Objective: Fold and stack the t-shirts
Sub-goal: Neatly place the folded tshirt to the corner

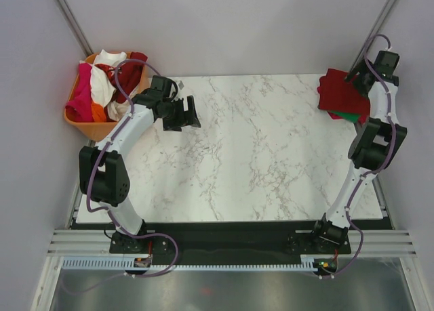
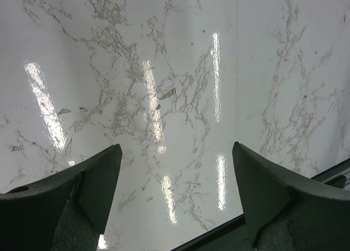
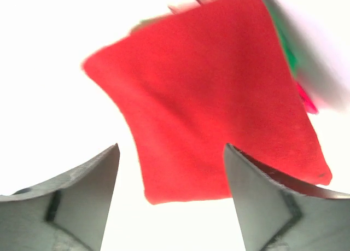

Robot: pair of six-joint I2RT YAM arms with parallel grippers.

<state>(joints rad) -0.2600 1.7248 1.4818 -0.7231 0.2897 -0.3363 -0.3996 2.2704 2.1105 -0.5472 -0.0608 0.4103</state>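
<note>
Folded red t-shirt (image 1: 341,93) lies atop green t-shirt (image 1: 348,116); unfolded t-shirts (image 1: 102,87) heaped far left.

Your table (image 1: 258,155): white marble-veined top, glossy. At its far right corner you had a folded dark red t-shirt (image 1: 342,94) lying over a green t-shirt (image 1: 347,115) that showed only at the near edge. An orange basket (image 1: 91,128) stood by the far left corner, mostly past the table's edge; whether it rested on the top could not be told.

Walls (image 1: 224,26): plain pale grey, upper part of frame.
Table (image 1: 258,155): white marble pattern, centre.
Light: bright streaks (image 2: 152,98) reflected on it.
</note>
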